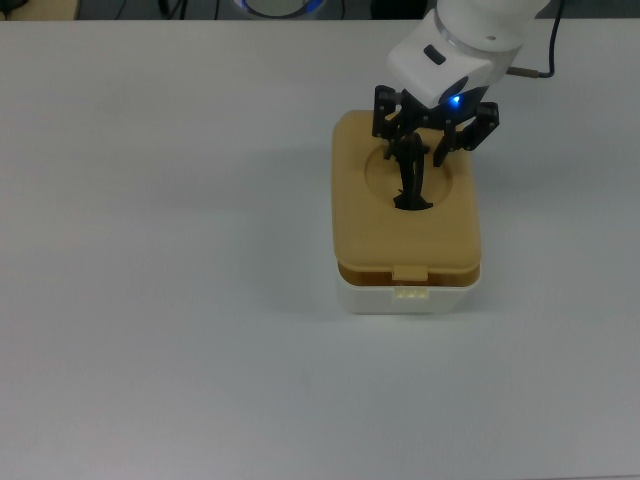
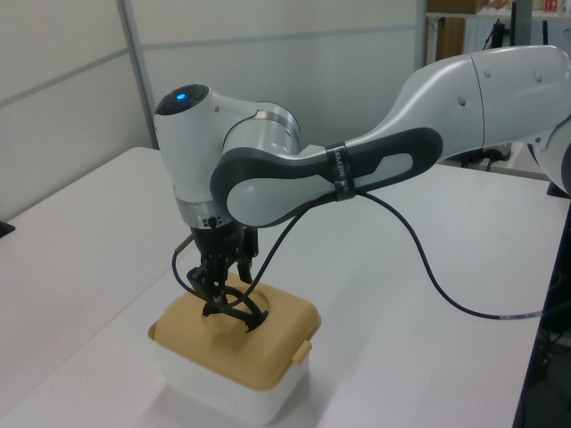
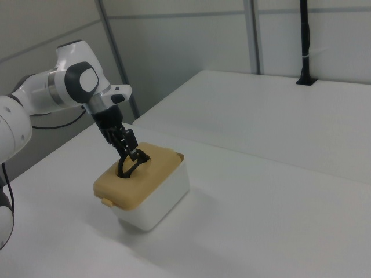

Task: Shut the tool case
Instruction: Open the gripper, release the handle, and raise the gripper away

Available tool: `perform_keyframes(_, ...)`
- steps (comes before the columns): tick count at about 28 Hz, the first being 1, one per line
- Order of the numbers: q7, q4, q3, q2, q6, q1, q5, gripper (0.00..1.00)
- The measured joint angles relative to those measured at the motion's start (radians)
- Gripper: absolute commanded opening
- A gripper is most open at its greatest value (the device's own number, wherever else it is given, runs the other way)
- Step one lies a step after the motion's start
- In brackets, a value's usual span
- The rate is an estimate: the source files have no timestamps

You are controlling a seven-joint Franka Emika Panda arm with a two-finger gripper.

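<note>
The tool case is a white tub [image 1: 410, 297] with a tan lid [image 1: 405, 225] resting flat on top, set back from the tub's front edge. The lid's front tab [image 1: 408, 272] stops short of the tub's latch. A black handle [image 1: 411, 185] stands up out of the lid's round recess. My gripper [image 1: 420, 138] hovers just above the recess, open, with one finger on each side of the handle's top and not clamping it. The left view shows the lid [image 2: 268, 348] resting on the tub [image 2: 214, 392] under the gripper [image 2: 220, 278]. In the right view the gripper [image 3: 126, 147] is over the lid [image 3: 153, 168].
White tabletop [image 1: 170, 250] surrounds the case on all sides. The arm's black cable [image 2: 428, 267] loops down over the table in the left view. A black post [image 3: 304, 40] stands at the far table edge in the right view.
</note>
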State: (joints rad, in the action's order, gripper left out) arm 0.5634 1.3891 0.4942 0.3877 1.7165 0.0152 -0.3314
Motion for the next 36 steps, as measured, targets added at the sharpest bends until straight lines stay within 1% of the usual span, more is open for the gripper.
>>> perform_keyframes(6, -0.007, -0.003, -0.001, -0.001, -0.008, -0.004, 0.0, 1.0)
perform_keyframes(11, -0.044, -0.022, -0.001, -0.013, -0.075, -0.019, 0.0, 1.0)
perform_keyframes(14, -0.07, -0.032, -0.001, -0.034, -0.105, -0.038, 0.006, 1.0)
perform_keyframes(16, -0.092, -0.035, -0.001, -0.051, -0.122, -0.053, 0.021, 1.0)
perform_keyframes(21, -0.174, -0.04, -0.002, -0.11, -0.186, -0.112, 0.088, 1.0)
perform_keyframes(25, -0.244, -0.04, -0.004, -0.158, -0.207, -0.159, 0.12, 1.0)
perform_keyframes(27, -0.288, -0.036, -0.012, -0.186, -0.216, -0.185, 0.14, 1.0)
perform_keyframes(30, -0.347, -0.027, -0.038, -0.222, -0.219, -0.213, 0.168, 1.0)
perform_keyframes(32, -0.387, -0.016, -0.066, -0.248, -0.219, -0.233, 0.181, 1.0)
perform_keyframes(35, -0.425, -0.003, -0.1, -0.271, -0.22, -0.249, 0.188, 1.0)
perform_keyframes(36, -0.439, 0.004, -0.118, -0.278, -0.22, -0.252, 0.19, 1.0)
